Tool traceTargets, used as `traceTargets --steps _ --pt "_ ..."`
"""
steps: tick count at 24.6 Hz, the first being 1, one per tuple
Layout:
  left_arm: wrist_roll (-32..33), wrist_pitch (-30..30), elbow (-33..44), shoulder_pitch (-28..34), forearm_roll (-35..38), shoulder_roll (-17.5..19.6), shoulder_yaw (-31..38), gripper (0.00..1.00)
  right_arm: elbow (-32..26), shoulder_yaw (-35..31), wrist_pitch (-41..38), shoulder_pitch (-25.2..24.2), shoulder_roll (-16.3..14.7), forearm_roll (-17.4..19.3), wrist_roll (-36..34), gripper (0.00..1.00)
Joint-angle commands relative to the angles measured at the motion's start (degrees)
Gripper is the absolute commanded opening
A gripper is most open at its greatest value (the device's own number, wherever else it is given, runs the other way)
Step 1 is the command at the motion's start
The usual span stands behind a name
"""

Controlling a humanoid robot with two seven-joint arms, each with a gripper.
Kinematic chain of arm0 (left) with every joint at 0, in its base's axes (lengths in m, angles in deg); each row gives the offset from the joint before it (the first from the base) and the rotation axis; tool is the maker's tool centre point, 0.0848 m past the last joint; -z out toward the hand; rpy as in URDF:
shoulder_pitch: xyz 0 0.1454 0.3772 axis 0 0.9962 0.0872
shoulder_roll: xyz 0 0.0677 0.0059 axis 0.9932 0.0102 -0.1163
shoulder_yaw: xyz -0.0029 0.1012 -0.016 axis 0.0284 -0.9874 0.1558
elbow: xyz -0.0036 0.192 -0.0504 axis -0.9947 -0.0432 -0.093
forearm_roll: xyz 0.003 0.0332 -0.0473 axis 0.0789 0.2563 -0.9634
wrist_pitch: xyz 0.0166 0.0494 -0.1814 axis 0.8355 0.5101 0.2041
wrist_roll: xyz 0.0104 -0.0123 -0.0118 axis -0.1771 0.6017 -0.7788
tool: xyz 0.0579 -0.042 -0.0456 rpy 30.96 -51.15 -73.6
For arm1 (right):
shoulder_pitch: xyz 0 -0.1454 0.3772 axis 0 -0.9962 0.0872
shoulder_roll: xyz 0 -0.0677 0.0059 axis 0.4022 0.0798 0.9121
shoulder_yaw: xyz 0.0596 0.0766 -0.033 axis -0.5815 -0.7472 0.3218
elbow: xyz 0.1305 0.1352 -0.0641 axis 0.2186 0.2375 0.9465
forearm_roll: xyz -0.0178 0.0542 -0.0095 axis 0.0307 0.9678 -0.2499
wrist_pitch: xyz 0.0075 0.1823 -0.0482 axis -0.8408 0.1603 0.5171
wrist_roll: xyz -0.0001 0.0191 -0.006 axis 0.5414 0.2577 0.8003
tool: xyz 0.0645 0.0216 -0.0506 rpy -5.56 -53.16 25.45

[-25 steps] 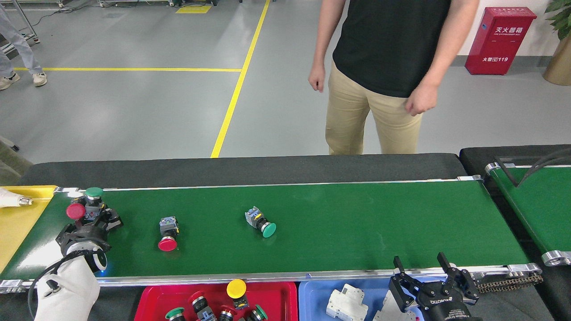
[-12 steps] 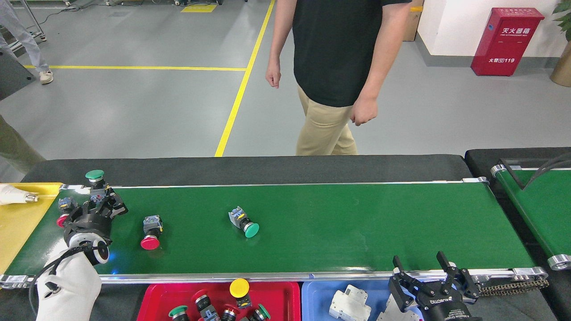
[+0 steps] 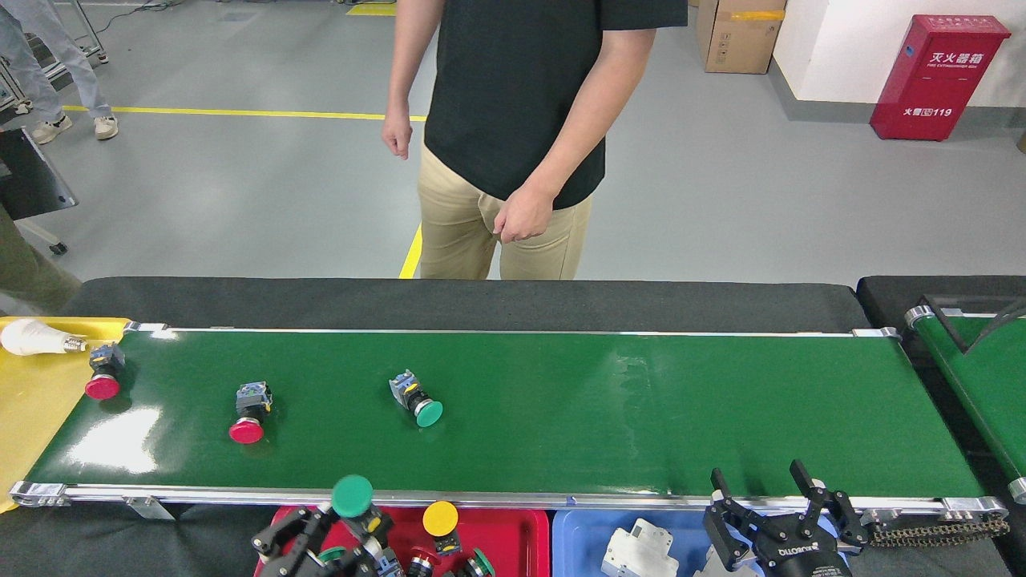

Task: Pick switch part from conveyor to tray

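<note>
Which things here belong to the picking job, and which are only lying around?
Job:
- conveyor
- green switch and two red switches on it
- red tray
- left gripper, letting go of a green-capped switch

Lying about:
- light bulb
- blue tray with white parts
- fire-extinguisher box

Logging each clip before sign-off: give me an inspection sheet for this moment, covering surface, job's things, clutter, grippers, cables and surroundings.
Surface: conveyor, glossy green belt, silver rails.
Job's things: three switch parts lie on the belt: red one at the left end, a second red one, green one. Red tray below the near rail holds several switches.
Clutter: light bulb on a yellow surface; white breakers in the blue tray.
Grippers: left gripper over the red tray, letting go of a green-capped switch; right gripper open, empty, near the blue tray.
Cables: black cable over the second belt at right; another on the floor at top left.
Surroundings: person standing behind the conveyor; red fire box; second belt at right.
</note>
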Motion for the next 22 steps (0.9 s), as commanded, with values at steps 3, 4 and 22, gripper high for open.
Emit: traceTargets --steps 3,4,22 --pt "-0.2 -1.1 0.6 0.0 0.1 2.3 1.0 1.0 -0.8 -0.2 0.1 -0.1 -0.4 0.1 -0.5 1.0" --pt "-0.3 -1.1 0.5 0.1 0.1 2.7 2.0 1.0 -0.8 -0.2 0.1 -0.1 -0.4 0.1 -0.5 1.0" --pt "-6.1 14.0 -10.0 -2.8 5.6 -0.4 21.5 0.99 -0.9 -0.3 0.3 -0.3 -0.2 0.1 -0.6 1.0"
